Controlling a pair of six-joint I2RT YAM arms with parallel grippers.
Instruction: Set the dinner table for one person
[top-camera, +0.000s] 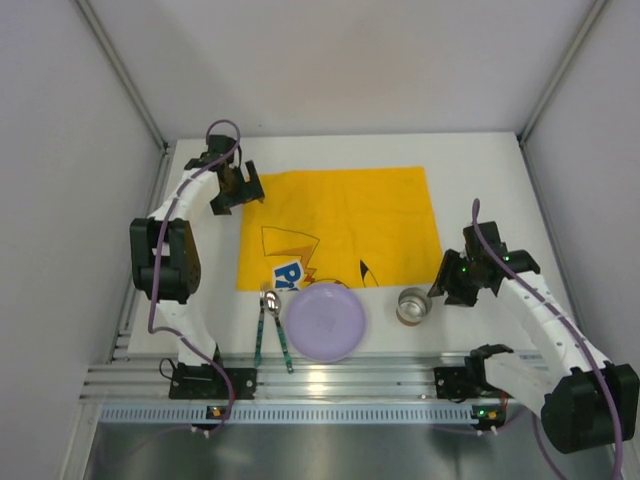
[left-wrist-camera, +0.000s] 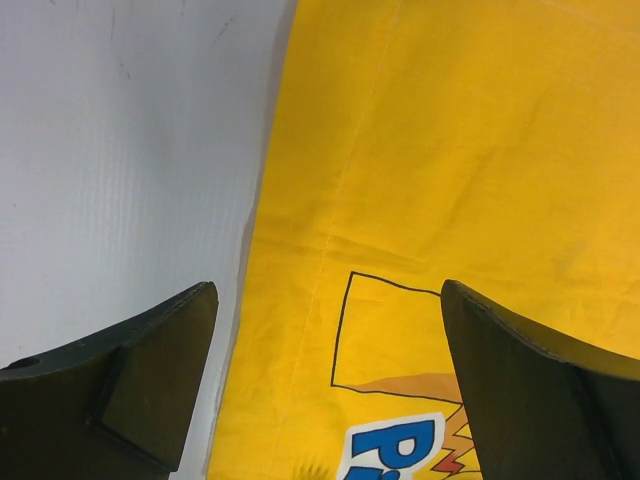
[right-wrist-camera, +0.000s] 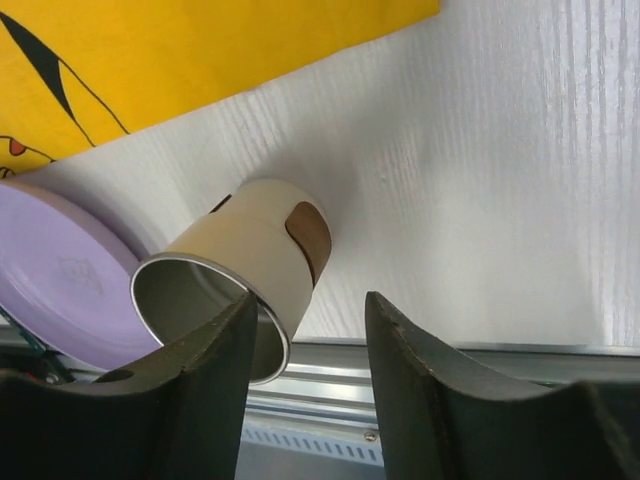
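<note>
The white dinner table (top-camera: 480, 180) carries a yellow printed placemat (top-camera: 340, 225). A purple plate (top-camera: 326, 321) lies at the placemat's near edge. A spoon (top-camera: 270, 300) and a second green-handled utensil (top-camera: 284, 340) lie left of the plate. A cream metal cup (top-camera: 413, 305) stands right of the plate. My left gripper (top-camera: 240, 188) is open and empty over the placemat's far left corner (left-wrist-camera: 420, 150). My right gripper (top-camera: 447, 285) is closing beside the cup (right-wrist-camera: 240, 270); in the right wrist view its left finger (right-wrist-camera: 200, 370) overlaps the cup's rim, with the cup's near wall just inside the jaws.
A ribbed aluminium rail (top-camera: 330, 385) runs along the table's near edge, with both arm bases bolted to it. Grey walls with metal posts close in the left, right and far sides. Bare white tabletop (left-wrist-camera: 120, 150) lies left of the placemat.
</note>
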